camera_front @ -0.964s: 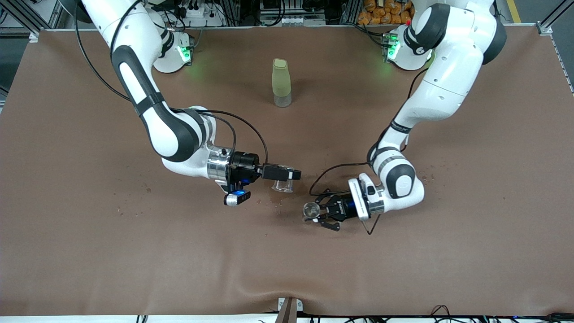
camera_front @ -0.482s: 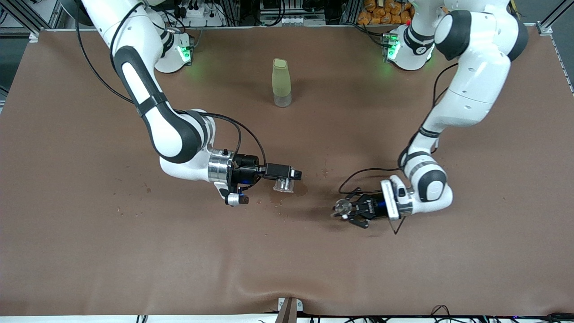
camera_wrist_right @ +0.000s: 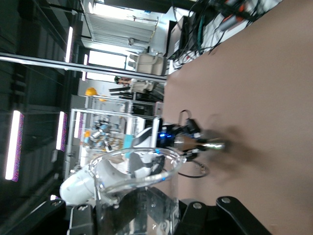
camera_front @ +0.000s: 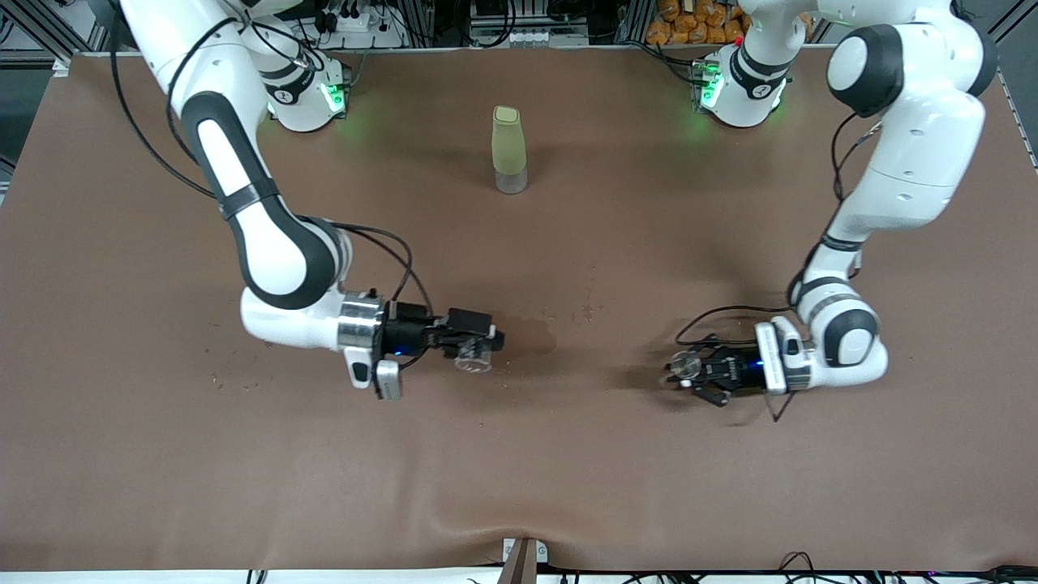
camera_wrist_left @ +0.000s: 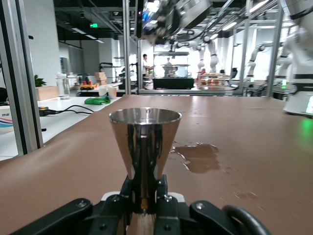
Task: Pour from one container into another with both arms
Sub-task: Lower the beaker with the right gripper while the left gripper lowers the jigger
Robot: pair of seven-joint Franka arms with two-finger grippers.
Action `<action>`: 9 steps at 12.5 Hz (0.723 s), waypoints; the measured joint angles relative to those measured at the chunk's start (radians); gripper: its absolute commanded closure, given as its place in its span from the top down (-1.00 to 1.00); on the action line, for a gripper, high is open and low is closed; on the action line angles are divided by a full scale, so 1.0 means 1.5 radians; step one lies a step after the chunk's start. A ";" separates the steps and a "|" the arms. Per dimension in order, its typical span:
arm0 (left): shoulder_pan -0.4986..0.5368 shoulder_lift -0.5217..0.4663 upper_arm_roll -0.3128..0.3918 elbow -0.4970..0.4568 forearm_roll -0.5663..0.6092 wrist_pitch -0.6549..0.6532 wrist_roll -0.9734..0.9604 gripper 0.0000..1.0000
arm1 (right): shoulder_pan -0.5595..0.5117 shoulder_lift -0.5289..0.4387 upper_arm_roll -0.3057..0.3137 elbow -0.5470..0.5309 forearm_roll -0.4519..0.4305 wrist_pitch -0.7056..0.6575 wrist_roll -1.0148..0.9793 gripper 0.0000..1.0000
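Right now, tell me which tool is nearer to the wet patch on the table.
Right. The right tool, shut on the glass cup, sits right beside the wet patch. The left tool, shut on the steel jigger, is well off toward the left arm's end.

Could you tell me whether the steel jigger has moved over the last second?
Yes. The left gripper has carried the steel jigger toward the left arm's end of the table, farther from the standing green bottle.

brown table (camera_front: 162, 454), aluminium frames (camera_wrist_left: 127, 49), ceiling lights (camera_wrist_right: 13, 144)
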 measured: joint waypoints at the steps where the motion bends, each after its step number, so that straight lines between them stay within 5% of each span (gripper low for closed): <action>1: 0.027 0.000 0.000 0.000 0.034 -0.022 -0.001 -1.00 | -0.013 0.001 0.000 0.000 -0.023 -0.001 -0.014 -1.00; 9: 0.201 0.000 0.001 -0.001 0.270 -0.096 0.007 -1.00 | -0.114 0.016 -0.020 0.006 -0.161 -0.033 -0.215 -1.00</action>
